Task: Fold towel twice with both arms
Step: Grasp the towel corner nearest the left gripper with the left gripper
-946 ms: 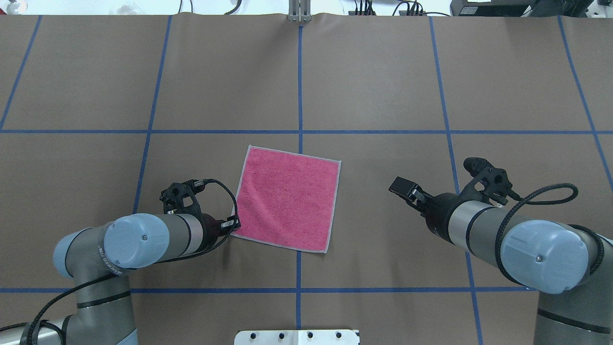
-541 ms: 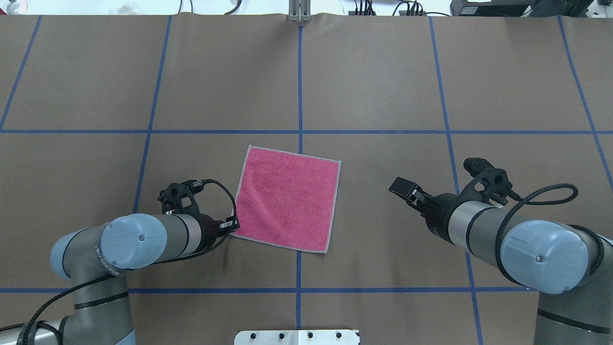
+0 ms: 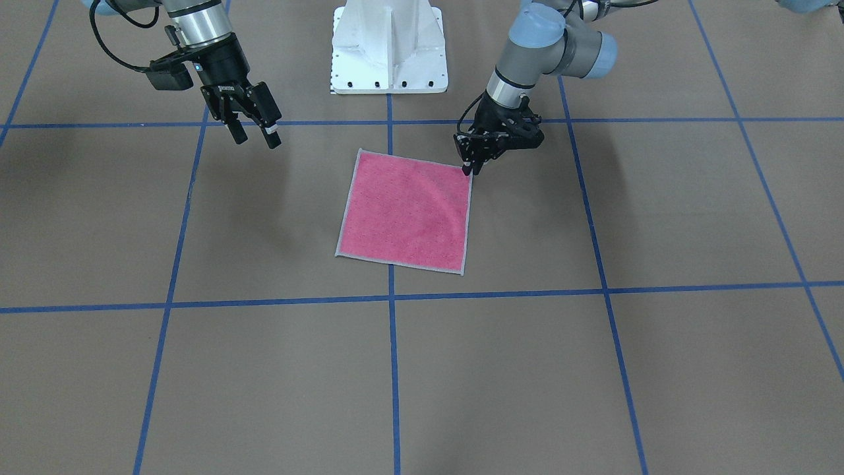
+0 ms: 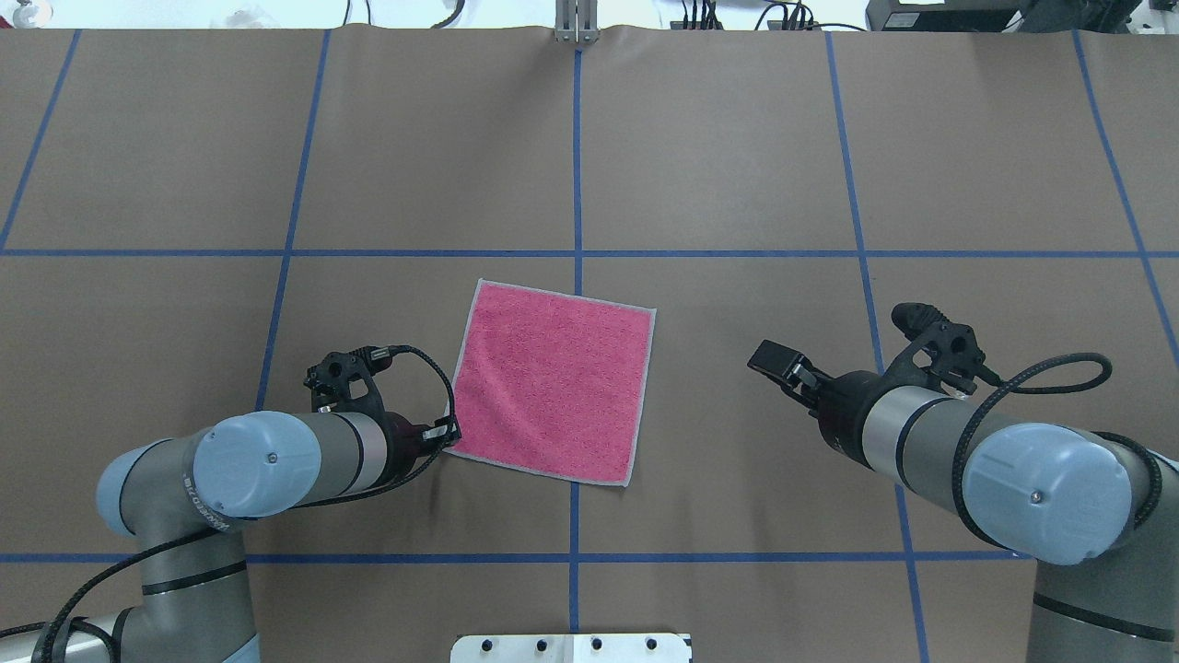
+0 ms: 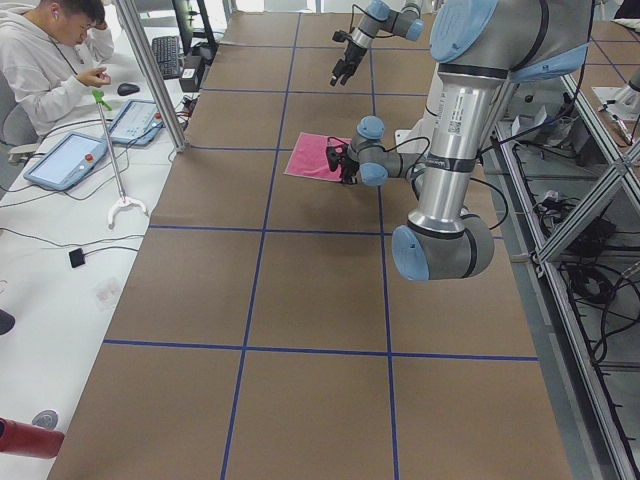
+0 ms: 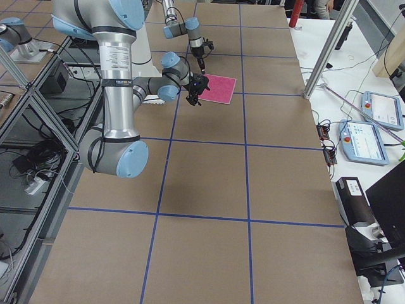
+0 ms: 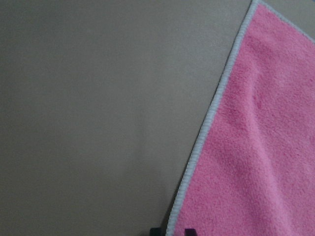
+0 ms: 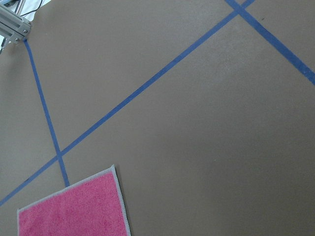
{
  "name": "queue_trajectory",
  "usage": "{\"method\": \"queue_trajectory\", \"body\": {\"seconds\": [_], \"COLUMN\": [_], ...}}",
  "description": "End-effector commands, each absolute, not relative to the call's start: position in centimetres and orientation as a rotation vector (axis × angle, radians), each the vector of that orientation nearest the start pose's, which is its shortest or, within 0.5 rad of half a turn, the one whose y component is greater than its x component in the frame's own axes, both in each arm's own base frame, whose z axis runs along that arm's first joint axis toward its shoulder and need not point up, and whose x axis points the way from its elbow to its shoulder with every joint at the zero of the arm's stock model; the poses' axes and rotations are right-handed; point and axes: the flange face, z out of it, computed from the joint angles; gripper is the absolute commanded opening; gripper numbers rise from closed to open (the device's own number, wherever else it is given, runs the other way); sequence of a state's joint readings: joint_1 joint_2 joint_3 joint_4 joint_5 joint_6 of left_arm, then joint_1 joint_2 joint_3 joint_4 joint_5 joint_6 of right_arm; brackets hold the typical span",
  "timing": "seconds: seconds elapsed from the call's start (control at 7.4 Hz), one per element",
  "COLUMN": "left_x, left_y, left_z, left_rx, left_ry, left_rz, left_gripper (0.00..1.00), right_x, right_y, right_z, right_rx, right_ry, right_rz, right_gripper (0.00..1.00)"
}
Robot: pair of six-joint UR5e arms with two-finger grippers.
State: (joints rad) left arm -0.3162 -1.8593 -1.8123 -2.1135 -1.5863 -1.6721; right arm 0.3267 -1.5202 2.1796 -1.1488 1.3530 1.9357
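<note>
The towel lies flat on the brown table, pink face up, with light grey edging; it also shows in the front view. My left gripper sits low at the towel's near left corner. In the left wrist view its two tips straddle the towel's edge with a narrow gap, not shut on it. My right gripper hangs open and empty above the table, well to the right of the towel. The right wrist view shows two towel corners.
The white bolted pedestal stands at the robot's side of the table. Blue tape lines form a grid on the brown cover. An operator sits at a side desk with tablets, off the table.
My left arm has barely moved, with the gripper still at the towel's corner. A faint ripple shows in the towel near that corner. The right arm has not moved.
</note>
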Motion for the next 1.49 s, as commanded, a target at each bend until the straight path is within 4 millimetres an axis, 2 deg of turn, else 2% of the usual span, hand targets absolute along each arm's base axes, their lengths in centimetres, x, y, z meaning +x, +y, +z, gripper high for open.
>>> {"method": "queue_trajectory", "body": {"seconds": [0.0, 0.14, 0.41, 0.68, 0.81, 1.08, 1.22, 1.35], "left_x": [52.44, 52.72, 52.50, 52.50, 52.60, 52.62, 52.62, 52.56], "left_y": [-30.90, -30.42, -30.31, -30.25, -30.26, -30.36, -30.36, -30.34], "left_z": [33.15, 33.15, 32.81, 33.08, 33.13, 33.11, 33.11, 33.13], "left_rx": [0.100, 0.095, 0.102, 0.105, 0.104, 0.105, 0.105, 0.105], "left_ry": [1.075, 1.075, 1.081, 1.074, 1.073, 1.073, 1.072, 1.072], "left_rz": [-0.366, -0.358, -0.340, -0.321, -0.320, -0.321, -0.320, -0.320], "left_gripper": [0.29, 0.29, 0.37, 0.37, 0.31, 0.10, 0.09, 0.00], "right_x": [-38.99, -38.99, -39.02, -39.11, -39.12, -39.14, -39.21, -39.33], "right_y": [-29.56, -29.56, -29.57, -29.45, -29.45, -29.46, -29.41, -29.24], "right_z": [30.43, 30.43, 30.48, 30.48, 30.50, 30.43, 30.36, 30.36], "right_rx": [0.180, 0.180, 0.180, 0.178, 0.178, 0.178, 0.178, 0.176], "right_ry": [-1.108, -1.108, -1.108, -1.108, -1.107, -1.108, -1.110, -1.110], "right_rz": [0.737, 0.737, 0.737, 0.735, 0.735, 0.735, 0.732, 0.730], "right_gripper": [0.98, 0.98, 0.98, 0.98, 0.98, 0.98, 0.98, 0.99]}}
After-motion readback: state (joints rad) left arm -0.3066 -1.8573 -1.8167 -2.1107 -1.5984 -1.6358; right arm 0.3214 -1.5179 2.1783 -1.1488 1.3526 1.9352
